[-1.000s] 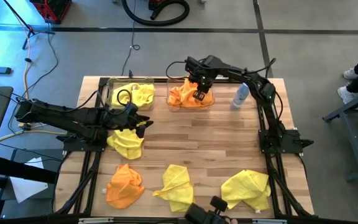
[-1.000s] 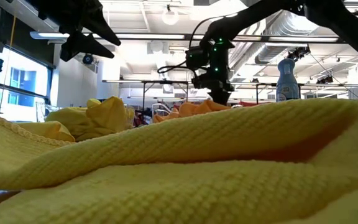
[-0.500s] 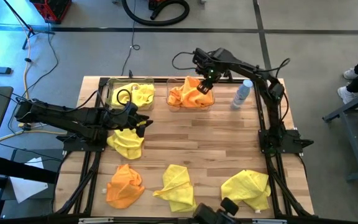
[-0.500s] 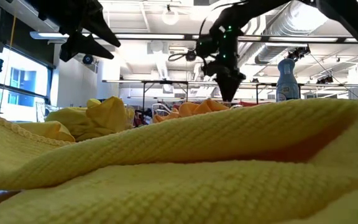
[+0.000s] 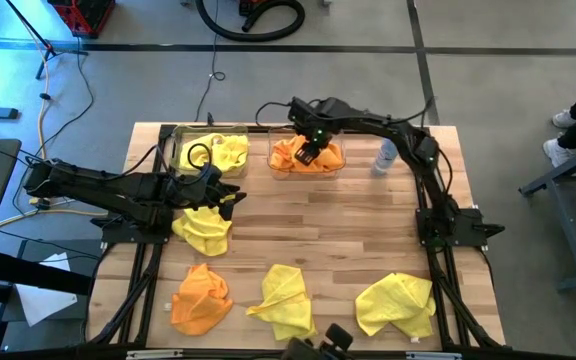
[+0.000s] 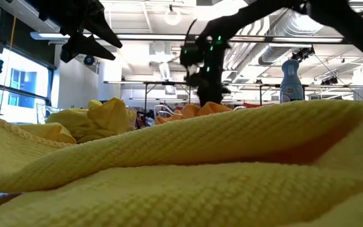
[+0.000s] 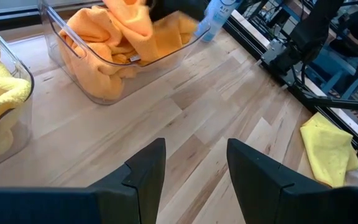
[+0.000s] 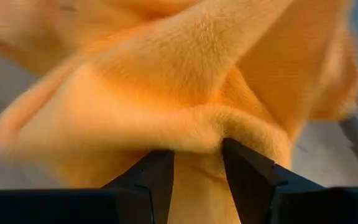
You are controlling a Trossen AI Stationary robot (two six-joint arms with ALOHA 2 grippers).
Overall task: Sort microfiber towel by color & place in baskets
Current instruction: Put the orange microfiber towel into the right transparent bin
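With its fingers part open and no towel between them, the right gripper [image 5: 311, 150] hangs over the right-hand basket [image 5: 273, 160], the clear tub at the table's far edge that already holds orange cloth; the wrist view shows the fabric loose beyond the two parted dark fingers. To do this step well, I judge the gripper should leave the whole cloth inside the tub's walls, low enough that no corner drapes over the rim, then rise straight up so the nap does not catch on a finger and drag the towel back out; the pale bottle [image 5: 385, 155] stands just beside that tub, so any sideways swing should stay clear of it. The left gripper [image 7: 194, 165] waits with its fingers spread and empty over a yellow towel [image 5: 204, 230] near the table's left edge, in front of the left-hand basket [image 5: 176, 160] that holds yellow cloth. Loose on the wood along the near edge lie another orange towel [image 5: 200, 298] and two more yellow ones [image 5: 284, 300] [image 5: 396, 303], so much of the sorting looks still to be done.
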